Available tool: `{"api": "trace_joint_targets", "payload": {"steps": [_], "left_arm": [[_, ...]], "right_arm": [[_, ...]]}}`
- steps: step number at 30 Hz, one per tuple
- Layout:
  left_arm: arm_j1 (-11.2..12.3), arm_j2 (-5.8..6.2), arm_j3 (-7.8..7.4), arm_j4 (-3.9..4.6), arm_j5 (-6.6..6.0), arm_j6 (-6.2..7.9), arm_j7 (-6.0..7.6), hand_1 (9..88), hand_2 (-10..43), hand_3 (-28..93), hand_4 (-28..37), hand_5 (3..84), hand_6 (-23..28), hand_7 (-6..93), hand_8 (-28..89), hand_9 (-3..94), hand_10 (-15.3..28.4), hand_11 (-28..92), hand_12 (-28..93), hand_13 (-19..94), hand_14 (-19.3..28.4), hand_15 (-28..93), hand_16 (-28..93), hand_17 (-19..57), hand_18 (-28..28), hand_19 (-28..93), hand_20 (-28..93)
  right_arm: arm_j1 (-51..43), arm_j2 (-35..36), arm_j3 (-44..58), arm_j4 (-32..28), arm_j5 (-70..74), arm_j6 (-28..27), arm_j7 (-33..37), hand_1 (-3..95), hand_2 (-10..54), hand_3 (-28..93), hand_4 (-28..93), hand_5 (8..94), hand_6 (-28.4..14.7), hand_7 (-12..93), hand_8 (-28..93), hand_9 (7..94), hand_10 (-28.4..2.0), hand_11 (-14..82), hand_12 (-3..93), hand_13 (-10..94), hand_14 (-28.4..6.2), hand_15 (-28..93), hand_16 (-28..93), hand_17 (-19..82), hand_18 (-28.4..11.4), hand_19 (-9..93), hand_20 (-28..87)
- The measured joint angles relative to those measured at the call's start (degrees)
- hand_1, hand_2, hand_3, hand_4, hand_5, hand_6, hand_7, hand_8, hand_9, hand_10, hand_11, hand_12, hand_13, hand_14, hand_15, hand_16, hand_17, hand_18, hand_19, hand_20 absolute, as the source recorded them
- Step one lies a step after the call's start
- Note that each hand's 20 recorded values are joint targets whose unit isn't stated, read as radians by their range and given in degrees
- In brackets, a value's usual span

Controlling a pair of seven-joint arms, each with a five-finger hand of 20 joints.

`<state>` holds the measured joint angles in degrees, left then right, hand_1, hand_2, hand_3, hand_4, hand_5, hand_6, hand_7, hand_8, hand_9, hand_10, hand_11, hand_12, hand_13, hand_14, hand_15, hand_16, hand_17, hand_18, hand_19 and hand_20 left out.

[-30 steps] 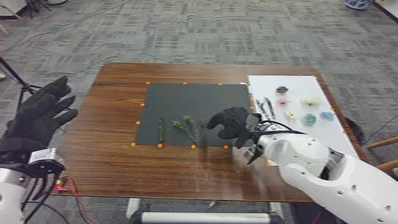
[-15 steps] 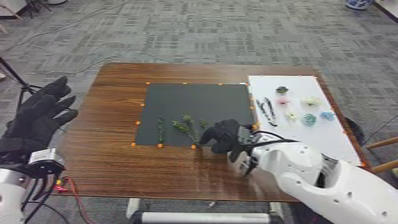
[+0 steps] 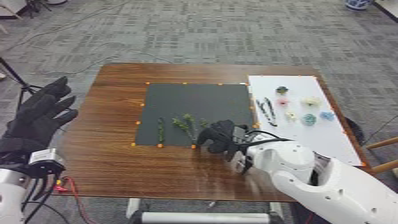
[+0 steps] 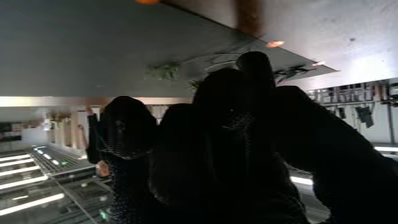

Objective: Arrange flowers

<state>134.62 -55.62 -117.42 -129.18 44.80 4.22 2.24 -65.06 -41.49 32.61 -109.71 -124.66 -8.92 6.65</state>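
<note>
Your right hand (image 3: 222,136) is hovering, it seems, by the dark mat's (image 3: 195,97) near right corner; whether it's gripping anything, you can't tell. Beside it, green sprigs (image 3: 186,125) are lying. Your left hand (image 3: 34,117) is waiting open, left of the table (image 3: 115,170). Flowers (image 3: 309,119) are resting on the white sheet (image 3: 324,142).

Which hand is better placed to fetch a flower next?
The right, I'd say: the right hand is by the near right corner of the black sheet, close to the white sheet bearing the flowers. The left hand is beyond the left edge of the table.
</note>
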Motion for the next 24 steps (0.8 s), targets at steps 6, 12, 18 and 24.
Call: {"api": "trace_joint_targets", "payload": {"steps": [6, 12, 18, 24], "left_arm": [[0.0, 0.00, 0.00, 0.00, 0.02, 0.00, -0.02, 25.9, -9.5, 69, -27.6, 21.2, 1.1, 16.4, -8, 14.8, 8.7, 14, 21, 5, 11.6, 34, -2, -13.1, 19.3, 38, 9], [0.0, -0.08, -0.05, 0.00, 0.04, 0.00, -0.05, 25.7, -9.5, 69, -27.6, 21.2, 1.1, 16.5, -8, 14.8, 8.6, 14, 21, 5, 11.7, 33, -2, -13.1, 19.3, 38, 9], [0.1, -0.21, -0.29, -0.01, 0.04, 0.01, 0.04, 25.8, -9.5, 69, -27.8, 21.3, 1.1, 16.4, -8, 14.8, 8.6, 14, 21, 5, 11.7, 34, -2, -13.1, 19.3, 38, 9], [0.1, -0.23, -0.23, -0.02, 0.04, 0.04, 0.08, 25.7, -9.5, 70, -27.8, 21.2, 1.1, 16.5, -8, 14.8, 8.7, 14, 21, 5, 11.8, 34, -2, -13.1, 19.3, 38, 9]], "right_arm": [[-0.7, -0.6, 1.1, -0.1, -0.1, -0.1, -0.1, 17.8, 14.3, 93, 13, 54.4, 3.0, 17, -15, 80.5, -11.3, 52.0, 54.2, 79, -7.9, 88, 38, 43, -24.8, 93, 59], [-3.7, -0.4, 5.5, -0.6, -0.1, -0.6, 0.0, 19.2, 9.5, 93, -8, 58.7, 0.9, 18, -13, 77.5, -11.9, 56.8, 40.7, 78, -7.5, 88, 38, 43, -24.2, 93, 57], [-9.0, 1.3, 13.1, -0.9, 2.0, 3.9, 9.8, 24.8, -9.0, 77, -28, 62.9, -0.2, 23, -12, 74.9, -11.2, 53.0, 38.6, 77, -6.0, 85, 38, 42, -22.7, 93, 55], [-6.2, 3.8, 11.0, 3.0, 1.2, 18.5, 31.0, 51.7, -9.4, -13, -6, 67.1, 0.5, 32, -13, 75.5, -10.5, 55.7, 40.6, 78, -4.9, 84, 38, 43, -22.2, 93, 55]]}}
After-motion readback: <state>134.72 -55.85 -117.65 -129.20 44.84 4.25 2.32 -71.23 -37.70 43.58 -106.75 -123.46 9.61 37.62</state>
